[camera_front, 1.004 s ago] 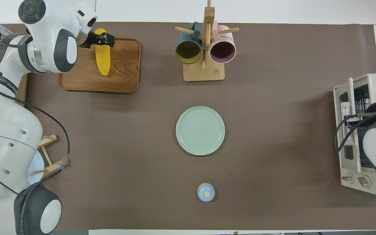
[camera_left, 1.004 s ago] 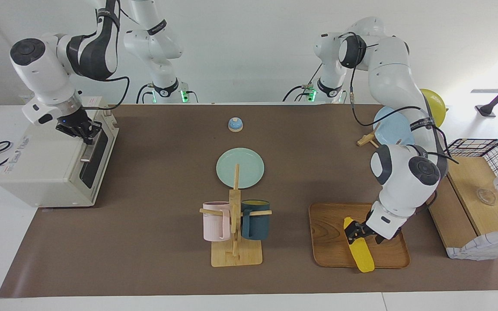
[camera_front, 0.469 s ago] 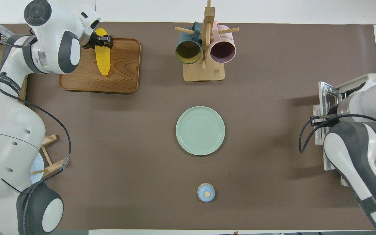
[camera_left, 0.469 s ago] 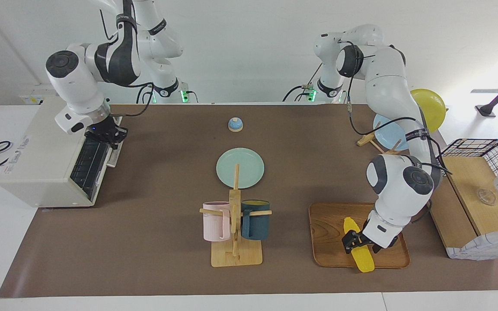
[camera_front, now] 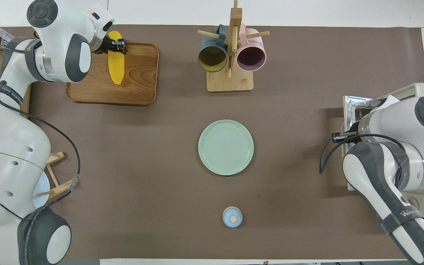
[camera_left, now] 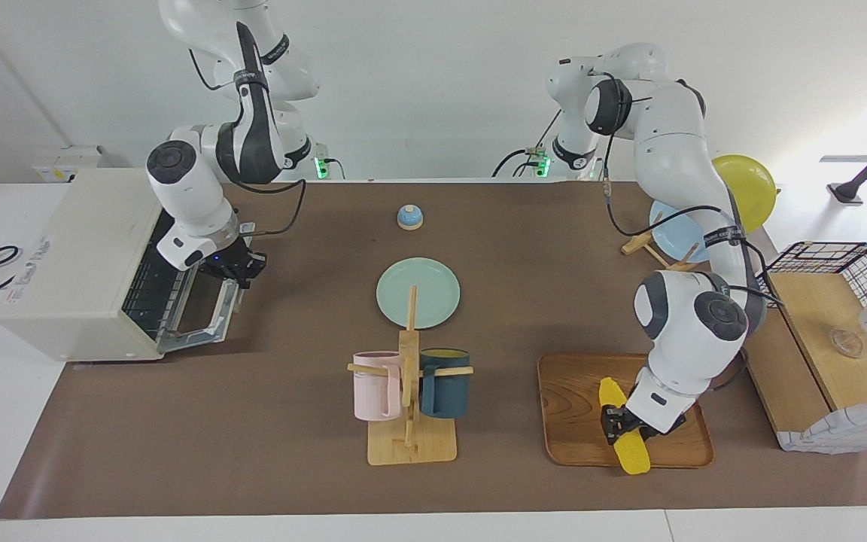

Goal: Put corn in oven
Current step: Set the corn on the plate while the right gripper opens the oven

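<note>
The yellow corn [camera_left: 633,452] [camera_front: 116,68] lies on a wooden tray [camera_left: 573,406] [camera_front: 138,81] toward the left arm's end of the table. My left gripper [camera_left: 618,427] [camera_front: 117,41] is shut on the cob, gripping its thick end. The cream-white oven [camera_left: 80,248] [camera_front: 423,90] stands at the right arm's end. Its door [camera_left: 204,316] hangs folded down and the wire rack [camera_left: 151,290] shows inside. My right gripper [camera_left: 241,269] is shut on the door's handle. In the overhead view that gripper's fingers show beside the right arm's wrist.
A mug stand [camera_left: 409,391] with a pink and a dark teal mug is beside the tray. A green plate [camera_left: 418,292] and a small blue bell [camera_left: 409,217] lie mid-table. A plate rack [camera_left: 678,222] and a wire-and-wood basket box [camera_left: 832,331] flank the left arm.
My left gripper closed on the corn and slid slightly along it. My right gripper pulled the oven door from shut down to open, moving toward the table's middle.
</note>
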`<act>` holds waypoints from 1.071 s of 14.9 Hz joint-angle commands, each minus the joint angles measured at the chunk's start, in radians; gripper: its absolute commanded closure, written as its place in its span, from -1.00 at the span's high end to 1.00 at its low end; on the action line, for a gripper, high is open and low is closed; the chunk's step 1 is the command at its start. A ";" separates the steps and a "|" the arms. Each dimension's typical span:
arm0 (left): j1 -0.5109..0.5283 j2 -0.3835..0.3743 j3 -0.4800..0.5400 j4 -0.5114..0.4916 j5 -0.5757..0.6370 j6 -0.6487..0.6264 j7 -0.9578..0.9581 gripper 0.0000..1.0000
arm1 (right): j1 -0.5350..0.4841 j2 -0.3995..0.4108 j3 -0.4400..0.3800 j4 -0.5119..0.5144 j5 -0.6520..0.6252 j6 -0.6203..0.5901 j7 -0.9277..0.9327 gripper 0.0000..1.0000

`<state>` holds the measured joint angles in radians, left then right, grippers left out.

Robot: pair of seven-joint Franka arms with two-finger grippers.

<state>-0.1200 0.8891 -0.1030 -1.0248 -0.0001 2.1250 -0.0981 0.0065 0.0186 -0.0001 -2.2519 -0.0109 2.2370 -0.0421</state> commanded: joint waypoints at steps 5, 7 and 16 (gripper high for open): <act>-0.111 -0.402 0.009 -0.366 -0.046 -0.155 -0.227 -1.00 | 0.003 0.020 -0.024 -0.072 -0.004 0.124 0.018 -1.00; -0.183 -0.571 0.008 -0.612 -0.049 -0.108 -0.279 -1.00 | 0.006 0.027 -0.024 -0.080 -0.004 0.124 0.036 -1.00; -0.538 -0.644 0.008 -0.940 -0.049 0.312 -0.604 -1.00 | 0.067 0.063 -0.012 -0.078 0.055 0.165 0.086 -1.00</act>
<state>-0.6069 0.2255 -0.1176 -1.9330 -0.0374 2.3488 -0.6811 0.0316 0.0822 -0.0082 -2.3260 0.0139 2.3813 0.0089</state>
